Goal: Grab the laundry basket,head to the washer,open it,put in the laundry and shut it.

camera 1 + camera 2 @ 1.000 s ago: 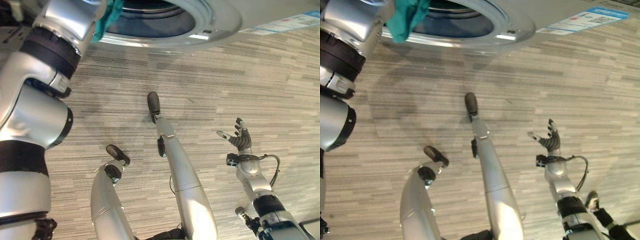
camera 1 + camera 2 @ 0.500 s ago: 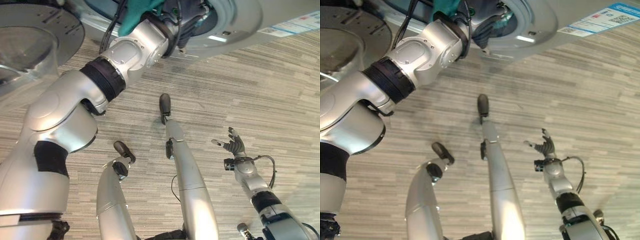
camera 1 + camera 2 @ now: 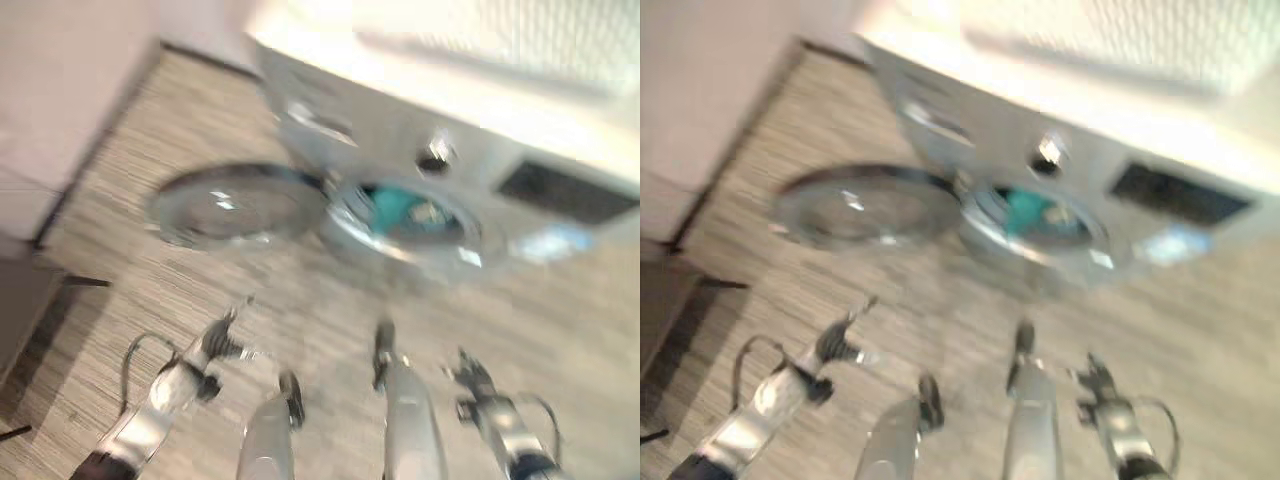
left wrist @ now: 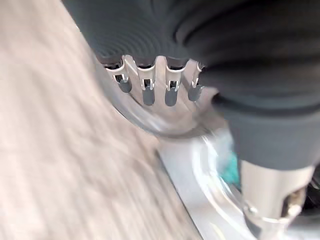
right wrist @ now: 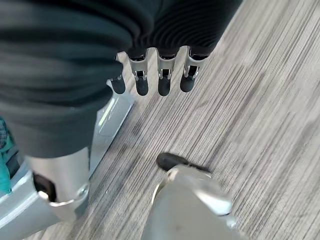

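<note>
- Left eye view, your left hand [image 3: 222, 338] hangs low over the floor [image 3: 130, 270], fingers loose and holding nothing, so the load looks delivered.
- Washer door [image 3: 232, 204] is swung wide open to the left, likely waiting for you to push it closed.
- Teal laundry [image 3: 396, 209] sits inside the washer [image 3: 420, 150] drum opening.
- Your right hand [image 3: 472, 377] hovers splayed and empty, clear of the washer.

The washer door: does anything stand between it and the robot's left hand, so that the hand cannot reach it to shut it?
Nothing visible does. The washer door hangs open, swung out to the left of the drum opening, where teal laundry lies. The left hand is open, with bare floor between.
</note>
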{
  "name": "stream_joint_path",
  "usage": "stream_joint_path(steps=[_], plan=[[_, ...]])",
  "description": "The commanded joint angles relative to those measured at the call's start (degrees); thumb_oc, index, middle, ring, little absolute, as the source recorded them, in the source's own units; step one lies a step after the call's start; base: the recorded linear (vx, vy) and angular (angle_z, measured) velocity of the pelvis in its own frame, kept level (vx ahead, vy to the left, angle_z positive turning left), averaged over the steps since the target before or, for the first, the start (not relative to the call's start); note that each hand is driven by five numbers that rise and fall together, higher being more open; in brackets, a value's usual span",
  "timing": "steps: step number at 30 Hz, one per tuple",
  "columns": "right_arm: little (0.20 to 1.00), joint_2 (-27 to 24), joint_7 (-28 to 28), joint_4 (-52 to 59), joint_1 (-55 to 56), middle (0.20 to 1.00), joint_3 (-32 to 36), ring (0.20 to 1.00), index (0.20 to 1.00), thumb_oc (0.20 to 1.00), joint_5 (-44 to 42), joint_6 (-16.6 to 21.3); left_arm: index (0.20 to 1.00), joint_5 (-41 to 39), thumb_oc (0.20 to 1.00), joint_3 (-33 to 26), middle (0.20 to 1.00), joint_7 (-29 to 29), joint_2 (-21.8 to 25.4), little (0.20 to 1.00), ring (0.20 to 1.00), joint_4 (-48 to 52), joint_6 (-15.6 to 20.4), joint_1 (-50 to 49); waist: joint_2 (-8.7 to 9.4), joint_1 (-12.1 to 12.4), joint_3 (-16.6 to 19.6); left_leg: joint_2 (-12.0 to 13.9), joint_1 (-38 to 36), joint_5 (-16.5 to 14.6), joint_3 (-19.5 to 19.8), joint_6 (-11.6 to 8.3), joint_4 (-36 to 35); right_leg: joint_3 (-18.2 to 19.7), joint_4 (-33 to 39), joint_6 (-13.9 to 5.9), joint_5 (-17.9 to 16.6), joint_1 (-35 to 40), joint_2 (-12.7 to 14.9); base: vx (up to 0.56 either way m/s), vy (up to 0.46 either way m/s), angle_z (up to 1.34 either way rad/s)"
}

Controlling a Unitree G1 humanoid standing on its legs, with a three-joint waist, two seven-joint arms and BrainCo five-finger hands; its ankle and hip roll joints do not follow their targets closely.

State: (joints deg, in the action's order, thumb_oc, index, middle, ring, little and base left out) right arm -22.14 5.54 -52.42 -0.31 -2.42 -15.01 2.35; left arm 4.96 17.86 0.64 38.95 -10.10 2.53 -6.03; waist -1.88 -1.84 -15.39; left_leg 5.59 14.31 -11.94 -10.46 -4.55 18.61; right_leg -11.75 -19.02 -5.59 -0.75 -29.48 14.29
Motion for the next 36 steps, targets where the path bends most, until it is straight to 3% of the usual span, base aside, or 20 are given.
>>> stream_joint_path(steps=[1, 4, 8, 13, 19, 24, 29, 33, 34, 35, 36], plan=[[1.0, -2.6, 0.5, -1.1, 1.4, 1.0, 6.0, 1.0, 1.0, 1.0, -2.9, 0.2, 1.0, 1.1, 1.0, -0.6, 1.0, 0.6, -7.6, 1.0, 1.0, -3.9, 1.6, 7.5, -1.43, -4.1, -0.7, 1.6, -3.6, 1.8, 1.6, 0.48, -5.4, -1.9, 0.8, -2.69, 3.4, 7.0, -0.2, 0.2, 0.099, -0.1], [1.0, -4.3, 1.9, -0.3, 2.5, 1.0, 9.1, 1.0, 1.0, 1.0, -2.0, 1.1, 1.0, 2.5, 1.0, -1.2, 1.0, -1.2, -8.7, 1.0, 1.0, -7.1, 3.7, 5.4, -1.46, -3.8, 1.0, 1.0, -7.3, 2.6, 1.7, 0.55, -8.6, -2.8, 3.1, -3.14, 3.0, 10.9, -0.2, 0.1, 0.069, -0.04], [1.0, -5.8, 4.1, 7.1, 5.4, 1.0, 15.0, 1.0, 1.0, 1.0, -1.7, 3.2, 1.0, -9.0, 1.0, -7.2, 1.0, -2.5, -11.8, 1.0, 1.0, -7.2, 5.8, 0.1, -1.1, -3.3, 4.8, 0.3, -12.9, 4.8, 2.0, 0.93, -14.7, -4.8, 8.7, -3.83, 1.2, 17.7, -0.3, 0.11, 0.056, 0.03], [1.0, -4.5, 8.3, 16.2, 8.4, 1.0, 21.5, 1.0, 1.0, 1.0, -2.0, 6.1, 1.0, -13.3, 1.0, -10.6, 1.0, -5.1, -14.9, 1.0, 1.0, -6.3, 8.0, -0.6, -0.08, -2.7, 9.4, -0.8, -17.0, 6.4, 2.7, 0.92, -20.2, -6.3, 14.9, -4.6, -0.4, 23.2, -1.0, 0.08, 0.021, 0.2], [1.0, -4.3, 14.3, 27.4, 8.3, 1.0, 25.8, 1.0, 1.0, 1.0, 1.4, 8.0, 1.0, -12.8, 1.0, -13.3, 1.0, -10.0, -18.9, 1.0, 1.0, -9.1, 8.6, 1.0, 0.77, -2.7, 12.9, -1.6, -18.6, 7.2, 2.5, 1.16, -23.5, -6.2, 19.2, -5.14, -2.5, 25.4, -1.0, 0.01, 0.005, 0.05], [1.0, -6.7, 22.3, 42.3, 5.0, 1.0, 33.4, 1.0, 1.0, 1.0, 6.6, 11.2, 1.0, -9.8, 1.0, -12.1, 1.0, -9.4, -19.2, 1.0, 1.0, -9.3, 8.5, 0.7, 0.86, -2.4, 14.9, -1.6, -18.5, 6.5, 2.9, 1.31, -23.6, -6.0, 21.3, -5.58, -3.1, 26.6, -1.1, 0.0, 0.0, 0.0], [1.0, -8.7, 27.2, 55.6, 2.3, 1.0, 38.0, 1.0, 1.0, 1.0, 15.5, 11.2, 1.0, -8.0, 1.0, -10.8, 1.0, -9.4, -19.8, 1.0, 1.0, -10.2, 8.1, 0.8, 1.27, -1.7, 16.1, -1.7, -18.1, 6.7, 3.8, 1.44, -23.6, -6.5, 22.0, -5.54, -3.3, 27.1, -0.9, 0.0, -0.008, 0.07], [1.0, -15.7, 27.4, 59.2, -1.0, 1.0, 38.8, 1.0, 1.0, 1.0, 19.9, 9.4, 1.0, -7.5, 1.0, -9.2, 1.0, -7.9, -19.8, 1.0, 1.0, -10.4, 8.2, 0.3, 2.15, -0.9, 16.8, -1.6, -17.8, 6.8, 4.3, 1.45, -23.6, -6.7, 22.3, -5.48, -3.4, 27.4, -0.9, -0.01, -0.013, 0.07], [1.0, -19.5, 26.7, 57.7, -1.7, 1.0, 38.2, 1.0, 1.0, 1.0, 21.1, 8.5, 1.0, -7.4, 1.0, -8.7, 1.0, -7.2, -19.6, 1.0, 1.0, -10.4, 8.3, 0.1, 2.49, -0.5, 16.9, -1.6, -17.8, 6.7, 4.4, 1.43, -23.6, -6.7, 22.4, -5.5, -3.4, 27.5, -0.9, 0.01, -0.038, 0.05], [1.0, -28.0, 23.7, 55.6, -3.4, 1.0, 35.2, 1.0, 1.0, 1.0, 24.2, 5.9, 1.0, -6.8, 1.0, -8.0, 1.0, -5.8, -18.8, 1.0, 1.0, -10.2, 8.5, -0.6, 3.13, 0.2, 16.9, -1.3, -18.3, 6.4, 4.2, 1.31, -23.6, -6.7, 22.4, -5.59, -3.2, 27.9, -1.1, 0.01, -0.033, 0.05], [1.0, -31.3, 21.4, 54.9, -4.6, 1.0, 33.1, 1.0, 1.0, 1.0, 24.5, 5.3, 1.0, -6.7, 1.0, -7.5, 1.0, -5.2, -18.7, 1.0, 1.0, -10.2, 8.4, -0.8, 3.39, 0.5, 16.8, -1.3, -18.4, 6.4, 4.2, 1.29, -23.6, -6.6, 22.4, -5.54, -3.2, 28.0, -1.2, 0.01, -0.035, 0.04]])
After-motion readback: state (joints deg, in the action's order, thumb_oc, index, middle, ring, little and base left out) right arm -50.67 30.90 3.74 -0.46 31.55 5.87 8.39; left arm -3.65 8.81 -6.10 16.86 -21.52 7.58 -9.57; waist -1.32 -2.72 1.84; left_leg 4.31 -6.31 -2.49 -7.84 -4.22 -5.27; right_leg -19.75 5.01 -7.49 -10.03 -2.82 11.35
